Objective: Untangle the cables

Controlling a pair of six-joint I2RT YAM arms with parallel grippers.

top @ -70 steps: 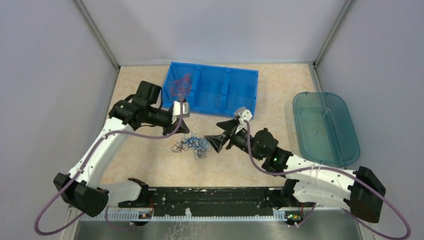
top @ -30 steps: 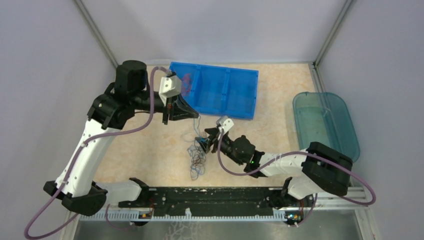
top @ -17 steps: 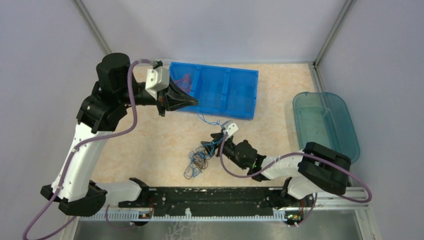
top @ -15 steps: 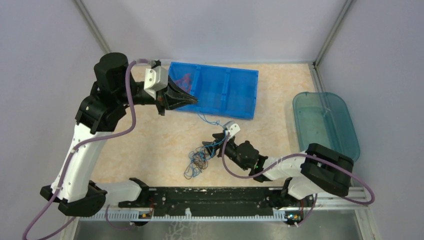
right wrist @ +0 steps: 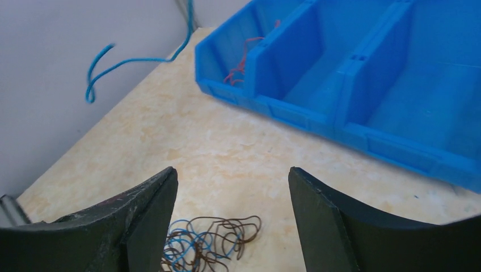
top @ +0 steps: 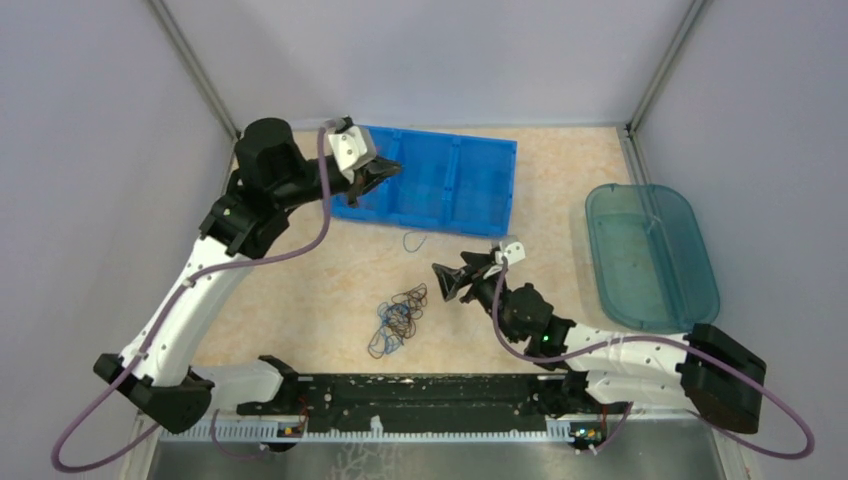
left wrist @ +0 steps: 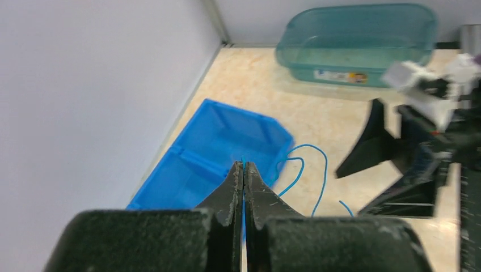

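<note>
Step in hand, as I judge it: binning one separated wire. The left claw (left wrist: 244, 167) is pinched tight on the blue wire (left wrist: 315, 170) above the left end of the bin (top: 470, 190). The wire hangs down from the pinch, its curled tail well above the tabletop (top: 320, 300). The right claw (right wrist: 231, 173) stands open and empty near the clump (top: 398, 318). Next: lower and release, getting the tail inside too

Blue bin (top: 432, 182) (three compartments), teal tub (top: 650, 252), beige table (top: 560, 185)

Blue and brown cables (top: 398, 318), blue bin (top: 482, 190), teal tub (top: 652, 250).
</note>
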